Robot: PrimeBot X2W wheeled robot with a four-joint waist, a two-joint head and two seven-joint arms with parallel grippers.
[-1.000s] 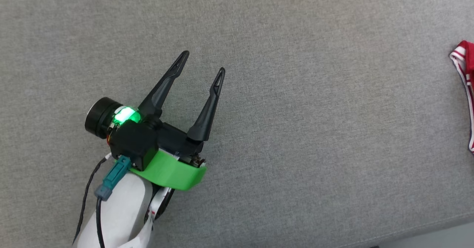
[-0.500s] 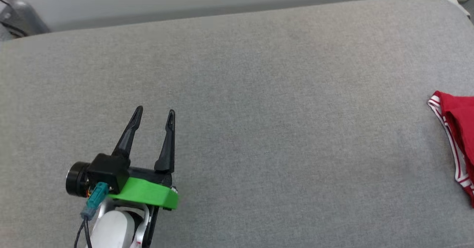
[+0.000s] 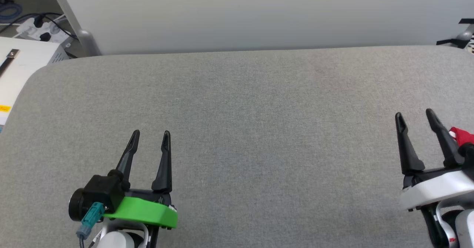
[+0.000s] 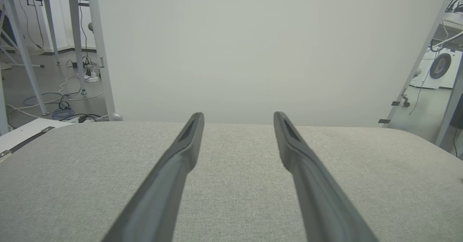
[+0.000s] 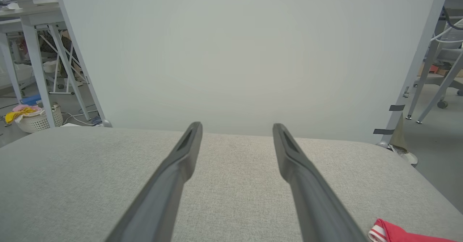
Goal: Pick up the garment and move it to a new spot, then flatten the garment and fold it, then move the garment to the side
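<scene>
Beside right gripper [image 3: 413, 113], garment [image 3: 461, 136] corner, axis hidden

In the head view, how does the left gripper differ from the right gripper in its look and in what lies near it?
The left gripper sits on a green mount; the right gripper on a white mount. A corner of the red garment shows beside the right gripper; around the left gripper lies bare grey cushion. Both are open and hold nothing.
</scene>
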